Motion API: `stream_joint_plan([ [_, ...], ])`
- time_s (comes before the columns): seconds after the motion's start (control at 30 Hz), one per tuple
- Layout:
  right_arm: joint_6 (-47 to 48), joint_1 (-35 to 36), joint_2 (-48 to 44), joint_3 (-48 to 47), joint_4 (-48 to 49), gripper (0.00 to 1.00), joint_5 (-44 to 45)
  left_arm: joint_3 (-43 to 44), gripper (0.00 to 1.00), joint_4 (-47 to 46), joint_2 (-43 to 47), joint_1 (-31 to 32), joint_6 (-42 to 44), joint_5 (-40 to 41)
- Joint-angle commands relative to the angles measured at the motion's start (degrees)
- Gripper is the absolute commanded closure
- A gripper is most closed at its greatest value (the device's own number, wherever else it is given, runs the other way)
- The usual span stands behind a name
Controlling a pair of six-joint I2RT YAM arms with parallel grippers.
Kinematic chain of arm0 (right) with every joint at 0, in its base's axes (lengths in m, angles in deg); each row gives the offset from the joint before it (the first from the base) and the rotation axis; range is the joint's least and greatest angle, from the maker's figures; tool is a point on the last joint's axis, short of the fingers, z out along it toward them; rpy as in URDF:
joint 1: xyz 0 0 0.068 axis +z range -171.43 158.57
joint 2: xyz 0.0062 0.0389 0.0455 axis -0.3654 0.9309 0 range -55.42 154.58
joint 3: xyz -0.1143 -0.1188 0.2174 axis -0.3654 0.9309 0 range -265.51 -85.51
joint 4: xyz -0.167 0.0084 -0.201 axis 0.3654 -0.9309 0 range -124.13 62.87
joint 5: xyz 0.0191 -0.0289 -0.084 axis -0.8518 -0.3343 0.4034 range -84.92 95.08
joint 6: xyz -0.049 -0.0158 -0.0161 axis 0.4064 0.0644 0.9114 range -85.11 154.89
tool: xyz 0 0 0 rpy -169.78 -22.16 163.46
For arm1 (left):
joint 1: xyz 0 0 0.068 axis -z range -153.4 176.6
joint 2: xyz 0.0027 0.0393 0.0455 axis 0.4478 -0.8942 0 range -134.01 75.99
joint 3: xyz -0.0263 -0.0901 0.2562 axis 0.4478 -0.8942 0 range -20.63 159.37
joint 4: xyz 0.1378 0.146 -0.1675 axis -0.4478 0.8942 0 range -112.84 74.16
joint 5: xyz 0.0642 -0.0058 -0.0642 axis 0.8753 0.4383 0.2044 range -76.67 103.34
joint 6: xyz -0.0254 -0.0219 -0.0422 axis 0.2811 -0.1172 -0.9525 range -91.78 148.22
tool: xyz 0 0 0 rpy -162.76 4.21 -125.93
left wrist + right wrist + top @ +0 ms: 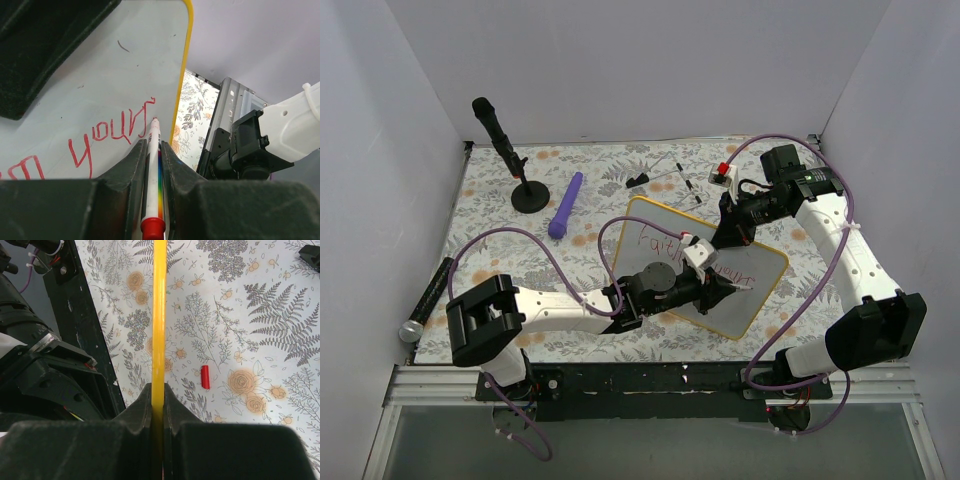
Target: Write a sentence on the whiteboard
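Note:
The whiteboard (648,225), white with a yellow rim, lies tilted at the table's middle. Red lettering (661,243) runs across it; the left wrist view shows "your" (117,127) on the white face (100,85). My left gripper (718,287) is shut on a white marker (151,165) with a rainbow stripe and a red end. The marker's tip touches the board just below the last stroke. My right gripper (728,233) is shut on the board's yellow rim (159,315) at its far edge, jaws (157,395) tight on both sides.
A red marker cap (205,377) lies on the floral tablecloth (250,315). A black microphone on a round stand (510,160), a purple cylinder (566,205) and small black clips (638,181) sit at the back. A black rod (430,295) lies at the left edge.

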Motion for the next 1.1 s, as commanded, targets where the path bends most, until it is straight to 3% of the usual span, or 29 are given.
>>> stream_joint_plan([
  [0.0,0.4,-0.28,-2.55,-0.8,2.19,0.99,-5.76,2.54,1.0,0.27,-0.12,-0.05,1.1,0.48],
  [0.4,0.4,-0.28,-2.46,-0.8,2.19,0.99,-5.76,4.21,1.0,0.27,-1.09,-0.14,1.63,0.83],
  [1.07,0.4,-0.28,-2.28,-0.8,2.1,0.99,-5.76,-1.24,1.0,-0.52,3.66,-1.46,0.58,2.59],
])
